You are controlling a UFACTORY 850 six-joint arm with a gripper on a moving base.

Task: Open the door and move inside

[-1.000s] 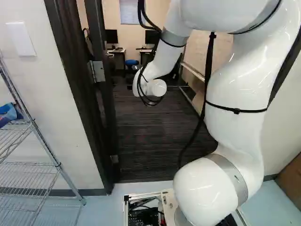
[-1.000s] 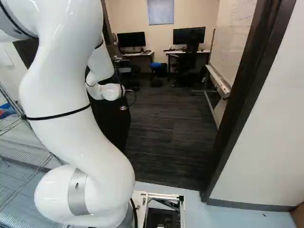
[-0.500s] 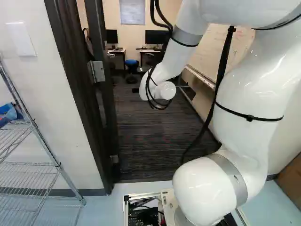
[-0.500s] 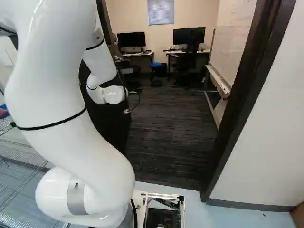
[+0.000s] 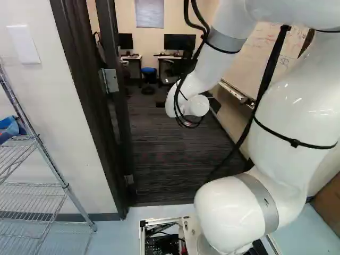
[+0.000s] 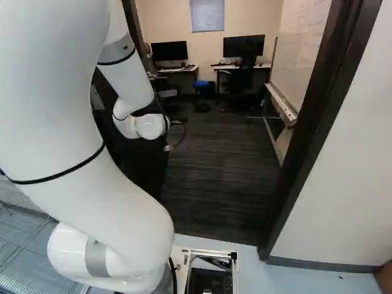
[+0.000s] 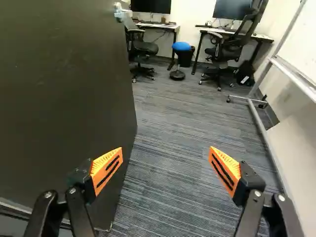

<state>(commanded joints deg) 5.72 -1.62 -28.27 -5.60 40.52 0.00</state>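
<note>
The dark door [image 5: 121, 106] stands swung open into the room, its hinge side by the left frame [image 5: 87, 90]. In the right base view the door [image 6: 147, 165] shows partly behind my arm. My wrist hides the gripper's fingertips in both base views. Seen from the wrist, the gripper [image 7: 165, 170] has its two orange-padded fingers wide apart and nothing held between them. One finger overlaps the door's face [image 7: 59, 94]; contact cannot be told. Beyond the fingers lies the carpet [image 7: 177, 138]. A pale metal piece [image 7: 120, 11], perhaps the handle, sits at the door's edge.
The right door frame [image 6: 318, 122] borders the opening. Inside are a whiteboard on a stand [image 6: 283, 104], desks [image 6: 177, 69], chairs [image 7: 143, 48] and a blue-topped stool [image 7: 181, 46]. A wire shelf [image 5: 34, 186] stands against the near wall, left of the doorway.
My arm, wrist included, has swung rightward in the left base view; in the right base view its wrist has also shifted right and slightly down. The base and door have stayed put.
</note>
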